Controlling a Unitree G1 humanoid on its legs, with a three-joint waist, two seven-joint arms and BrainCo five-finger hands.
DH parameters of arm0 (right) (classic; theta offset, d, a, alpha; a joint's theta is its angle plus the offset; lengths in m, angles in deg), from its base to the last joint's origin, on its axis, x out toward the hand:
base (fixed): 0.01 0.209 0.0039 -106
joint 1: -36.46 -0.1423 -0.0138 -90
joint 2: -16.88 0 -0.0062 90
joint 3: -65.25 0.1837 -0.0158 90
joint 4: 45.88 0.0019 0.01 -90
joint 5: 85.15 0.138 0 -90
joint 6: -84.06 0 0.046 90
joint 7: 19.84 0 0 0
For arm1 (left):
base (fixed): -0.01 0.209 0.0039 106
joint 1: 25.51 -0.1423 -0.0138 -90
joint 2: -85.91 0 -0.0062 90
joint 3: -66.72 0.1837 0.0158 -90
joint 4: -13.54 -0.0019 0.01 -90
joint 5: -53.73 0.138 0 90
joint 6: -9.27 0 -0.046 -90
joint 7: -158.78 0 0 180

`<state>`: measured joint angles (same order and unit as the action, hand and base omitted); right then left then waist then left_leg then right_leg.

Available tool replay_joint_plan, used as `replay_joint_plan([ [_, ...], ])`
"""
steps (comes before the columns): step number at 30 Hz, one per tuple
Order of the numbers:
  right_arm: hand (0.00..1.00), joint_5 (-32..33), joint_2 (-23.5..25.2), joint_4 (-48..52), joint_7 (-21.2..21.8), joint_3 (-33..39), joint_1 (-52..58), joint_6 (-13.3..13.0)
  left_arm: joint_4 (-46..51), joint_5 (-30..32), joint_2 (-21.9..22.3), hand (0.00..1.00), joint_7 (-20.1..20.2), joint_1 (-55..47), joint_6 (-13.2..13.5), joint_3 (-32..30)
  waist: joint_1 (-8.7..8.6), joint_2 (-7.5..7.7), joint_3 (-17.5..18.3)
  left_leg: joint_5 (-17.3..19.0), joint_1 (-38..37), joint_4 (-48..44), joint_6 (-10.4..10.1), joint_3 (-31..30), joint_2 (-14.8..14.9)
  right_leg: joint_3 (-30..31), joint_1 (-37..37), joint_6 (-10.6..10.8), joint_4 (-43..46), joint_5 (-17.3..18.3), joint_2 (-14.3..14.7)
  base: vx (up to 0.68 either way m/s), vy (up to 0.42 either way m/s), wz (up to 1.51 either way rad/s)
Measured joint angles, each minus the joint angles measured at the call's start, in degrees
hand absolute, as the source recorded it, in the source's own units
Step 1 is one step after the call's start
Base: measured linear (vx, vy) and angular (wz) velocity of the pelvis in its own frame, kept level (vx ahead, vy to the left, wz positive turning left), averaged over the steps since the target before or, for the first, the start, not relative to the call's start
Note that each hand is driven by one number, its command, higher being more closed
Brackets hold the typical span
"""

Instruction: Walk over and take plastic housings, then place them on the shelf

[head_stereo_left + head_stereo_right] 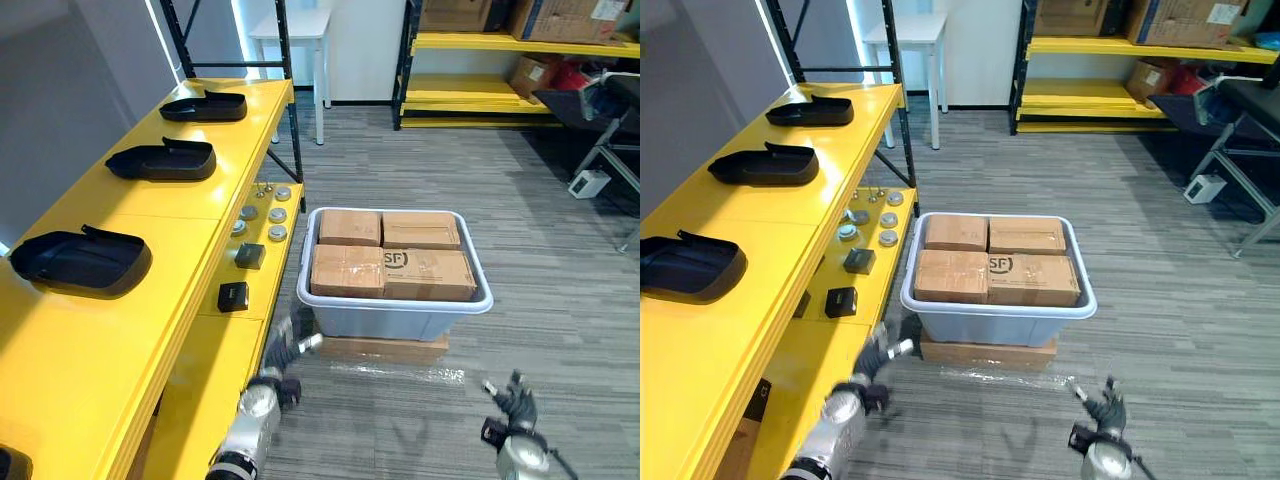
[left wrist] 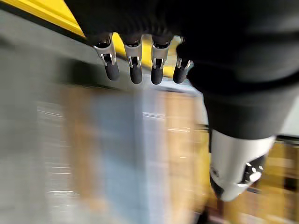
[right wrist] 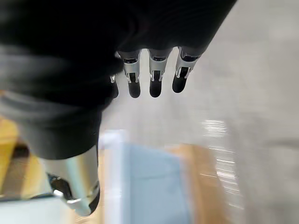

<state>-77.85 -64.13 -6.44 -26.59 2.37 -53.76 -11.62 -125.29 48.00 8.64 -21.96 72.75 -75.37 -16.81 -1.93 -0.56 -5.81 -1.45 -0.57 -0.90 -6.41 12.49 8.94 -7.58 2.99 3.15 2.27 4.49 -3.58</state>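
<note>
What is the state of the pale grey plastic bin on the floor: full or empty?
Full: four brown cardboard boxes sit packed side by side in the pale grey plastic bin, reaching about up to its rim.

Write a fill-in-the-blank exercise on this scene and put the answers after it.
1. The black plastic housings lie on a shelf whose colour is ____.
2. Seen from above, ____ cardboard boxes show in the grey bin.
3. The left hand and the right hand, both well above the floor with straight fingers, hold ____.

Missing words: yellow; four; nothing.
</note>
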Motion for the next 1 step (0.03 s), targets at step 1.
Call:
replay_joint_plan([
  [1, 0.0, 0.45, 0.18, -4.12, 0.68, 1.77, 0.06, 0.67, -4.6, 1.41, -0.1, 0.0, -0.1, -0.15, -0.39, -2.18, 0.12, -0.08, -0.48, -0.14, -1.19, 0.73, 0.16, -0.33, -0.52, -0.79, 1.27, 0.37, -0.13, 0.24, -0.45, 0.02, 0.028, 0.2],
])
